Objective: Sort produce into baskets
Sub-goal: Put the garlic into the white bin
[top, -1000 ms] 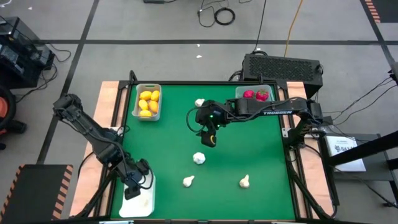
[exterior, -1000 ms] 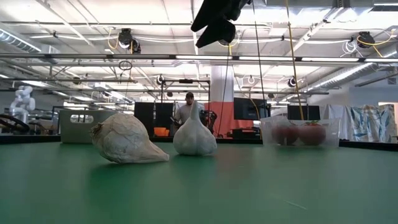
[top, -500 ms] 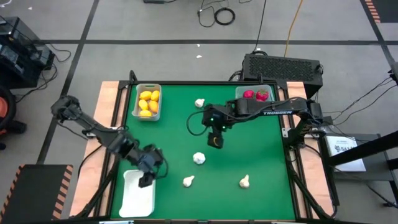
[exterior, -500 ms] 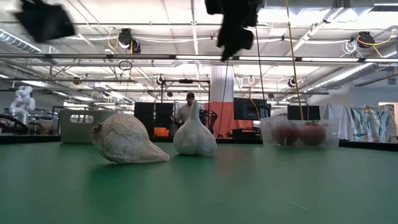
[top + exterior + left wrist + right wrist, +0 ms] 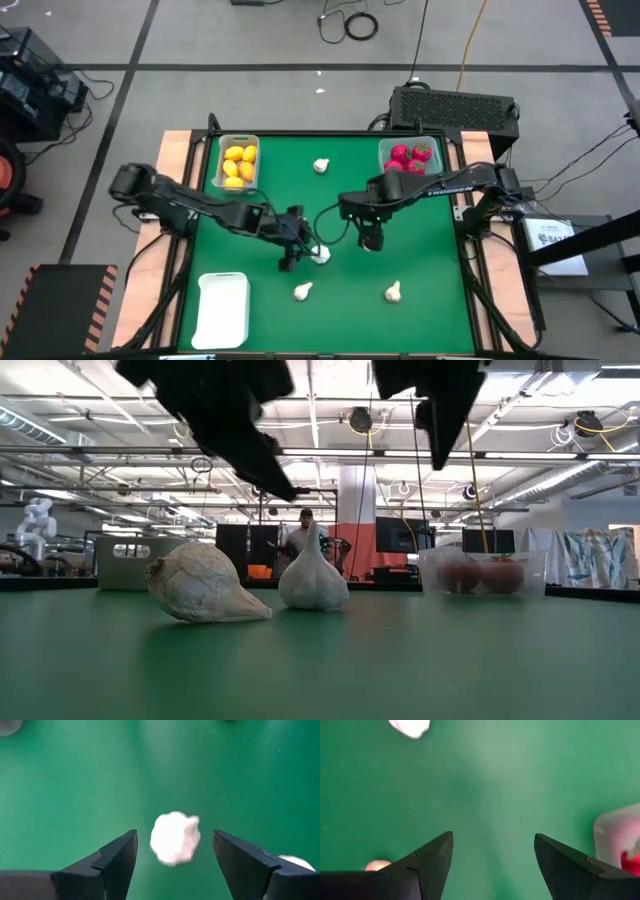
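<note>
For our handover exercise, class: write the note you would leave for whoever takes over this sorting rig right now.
Left gripper: open, empty, over the mat beside the middle garlic bulb.
Right gripper: open, empty, above mid-mat.
Done: yellow fruits in the grey-white bin; red fruits in the clear bin.
Left: four garlic bulbs loose on the mat, the middle one, one at the far edge, two near the front. White tray holds nothing.

A green mat (image 5: 400, 250) covers the table at frame centre. Above it, upper right, sits a black perforated box (image 5: 455, 105) — cables (image 5: 350, 22) coil on the grey floor at top. In the low view, a person (image 5: 303, 532) stands far behind.
</note>
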### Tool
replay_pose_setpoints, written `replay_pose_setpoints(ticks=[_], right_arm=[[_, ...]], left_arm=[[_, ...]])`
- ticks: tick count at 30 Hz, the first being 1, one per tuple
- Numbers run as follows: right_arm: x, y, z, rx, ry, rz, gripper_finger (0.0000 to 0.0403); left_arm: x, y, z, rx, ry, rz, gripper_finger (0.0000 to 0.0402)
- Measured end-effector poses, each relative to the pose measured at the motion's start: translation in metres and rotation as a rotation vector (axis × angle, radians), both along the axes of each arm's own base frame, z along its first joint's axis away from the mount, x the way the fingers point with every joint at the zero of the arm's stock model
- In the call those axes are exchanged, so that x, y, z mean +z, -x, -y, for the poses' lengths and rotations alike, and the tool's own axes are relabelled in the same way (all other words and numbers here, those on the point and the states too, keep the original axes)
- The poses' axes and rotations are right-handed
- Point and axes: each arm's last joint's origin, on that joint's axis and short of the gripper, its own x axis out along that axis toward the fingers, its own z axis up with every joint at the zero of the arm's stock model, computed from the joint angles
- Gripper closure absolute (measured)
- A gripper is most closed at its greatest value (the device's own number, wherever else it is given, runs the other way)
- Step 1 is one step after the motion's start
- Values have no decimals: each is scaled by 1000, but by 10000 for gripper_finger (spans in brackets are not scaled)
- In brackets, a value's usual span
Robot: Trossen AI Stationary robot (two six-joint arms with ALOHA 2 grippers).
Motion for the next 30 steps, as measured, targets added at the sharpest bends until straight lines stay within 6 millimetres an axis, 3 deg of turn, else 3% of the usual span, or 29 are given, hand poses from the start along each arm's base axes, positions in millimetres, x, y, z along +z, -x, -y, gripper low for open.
replay_pose_setpoints(ticks=[11,25,30], right_arm=[[16,21,-14,1,183,5,133],[16,18,-10,24,188,12,133],[16,18,-10,23,187,14,133]], left_arm=[[-34,-23,11,-92,-43,37,139],[-38,-25,15,-88,-46,42,142],[-39,-24,15,-87,-47,38,182]])
